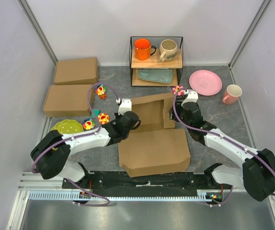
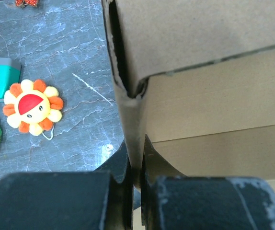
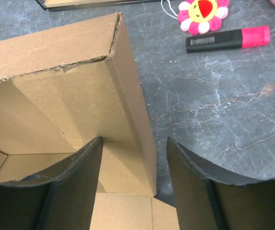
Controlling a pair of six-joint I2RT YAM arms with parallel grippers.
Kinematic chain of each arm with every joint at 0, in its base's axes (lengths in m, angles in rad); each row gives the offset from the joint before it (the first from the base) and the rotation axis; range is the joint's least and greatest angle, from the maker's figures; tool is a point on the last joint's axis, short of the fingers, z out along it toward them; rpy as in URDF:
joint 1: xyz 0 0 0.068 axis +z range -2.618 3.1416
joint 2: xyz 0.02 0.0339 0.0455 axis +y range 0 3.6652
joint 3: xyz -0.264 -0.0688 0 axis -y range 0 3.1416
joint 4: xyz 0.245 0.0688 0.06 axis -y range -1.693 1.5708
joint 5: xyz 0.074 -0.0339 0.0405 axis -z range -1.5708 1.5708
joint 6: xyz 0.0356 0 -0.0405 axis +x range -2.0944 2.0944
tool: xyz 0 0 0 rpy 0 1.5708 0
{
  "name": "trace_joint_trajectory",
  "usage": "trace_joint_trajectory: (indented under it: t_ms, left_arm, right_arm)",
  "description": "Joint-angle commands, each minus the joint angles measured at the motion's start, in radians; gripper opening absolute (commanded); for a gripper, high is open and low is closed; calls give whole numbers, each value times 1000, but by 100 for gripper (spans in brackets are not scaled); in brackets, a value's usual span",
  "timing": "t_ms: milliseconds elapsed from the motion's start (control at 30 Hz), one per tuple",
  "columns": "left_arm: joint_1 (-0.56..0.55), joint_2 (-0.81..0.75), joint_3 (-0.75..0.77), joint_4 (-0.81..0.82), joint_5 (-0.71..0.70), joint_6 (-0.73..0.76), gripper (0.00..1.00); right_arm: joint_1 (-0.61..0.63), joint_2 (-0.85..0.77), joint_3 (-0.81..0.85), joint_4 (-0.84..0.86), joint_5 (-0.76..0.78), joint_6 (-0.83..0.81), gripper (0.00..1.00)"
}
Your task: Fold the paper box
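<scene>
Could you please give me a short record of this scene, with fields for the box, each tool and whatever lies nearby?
box: paper box, partly folded, walls raised at the far end, large panel lying flat towards the arms
left tool: shut, pinching the box's left wall
right tool: open, straddling the right wall, one finger inside, one outside
nearby: far closed box and near closed box at back left; pink highlighter on the table beyond the right wall
</scene>
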Motion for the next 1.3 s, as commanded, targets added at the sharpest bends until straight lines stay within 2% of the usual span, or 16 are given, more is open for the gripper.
trace_joint_trajectory:
  t_ms: [0, 67, 267, 367, 433, 500, 767, 833, 933, 1033, 1067, 1167, 1233, 1267]
  left_arm:
    - [-21, 3, 41, 10, -12, 65, 2]
    - [-21, 3, 47, 16, -11, 76, 2]
    - [-21, -9, 21, 86, 20, 140, 2]
    - [-10, -34, -33, 197, 97, 220, 2]
    - [27, -31, -38, 220, 201, 248, 2]
    - [56, -17, -19, 208, 297, 254, 2]
    - [159, 66, 88, 72, 498, 271, 2]
    - [177, 72, 117, 54, 516, 276, 2]
    - [180, 70, 133, 15, 523, 285, 2]
    - [180, 66, 139, 5, 514, 285, 2]
    - [182, 64, 140, 1, 511, 285, 2]
    - [183, 64, 143, -12, 506, 286, 2]
    - [182, 63, 145, -13, 505, 286, 2]
    - [182, 61, 143, -13, 509, 285, 2]
  right_arm:
    - [32, 64, 57, 92, 87, -70, 61]
    - [35, 83, 62, 104, 81, -73, 60]
    - [37, 80, 19, 196, 39, -41, 69]
    - [35, 66, 19, 197, 40, -44, 72]
    - [37, 57, 23, 173, 30, -50, 72]
    - [35, 42, 17, 162, 33, -50, 72]
    - [35, 40, -10, 131, 67, -48, 71]
    - [35, 58, -9, 127, 56, -50, 69]
    - [35, 85, -18, 125, 46, -39, 60]
    - [35, 80, -43, 122, 59, -37, 43]
    - [35, 77, -47, 118, 61, -36, 33]
    - [37, 72, -50, 93, 78, -34, 21]
    - [35, 63, -52, 81, 86, -31, 22]
    - [35, 60, -55, 82, 87, -28, 26]
